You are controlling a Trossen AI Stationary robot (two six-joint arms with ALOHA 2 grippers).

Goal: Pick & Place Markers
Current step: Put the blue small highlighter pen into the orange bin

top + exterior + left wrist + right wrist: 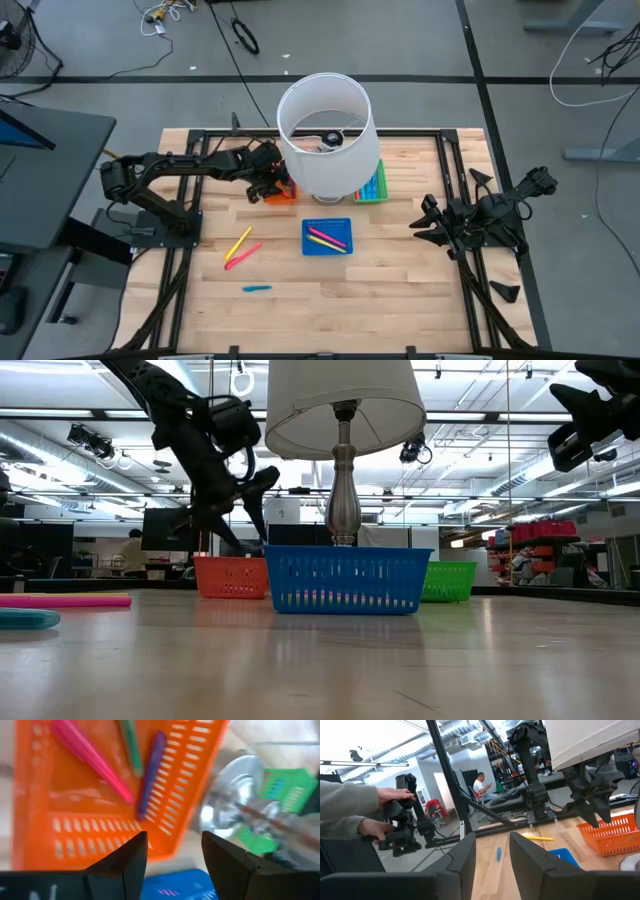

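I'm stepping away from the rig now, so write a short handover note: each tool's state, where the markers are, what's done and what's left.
Left tool: open, empty, hanging above the orange tray by the lamp.
Right tool: open, empty, parked at the table's right side.
Done: pink, green and purple markers lie in the orange tray; a few markers lie in the blue tray.
Left: the yellow marker, pink marker and blue marker loose on the table.

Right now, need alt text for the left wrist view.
Left gripper, open and empty, hangs over the orange tray, which holds pink, green and purple markers. Lamp base stands beside it.
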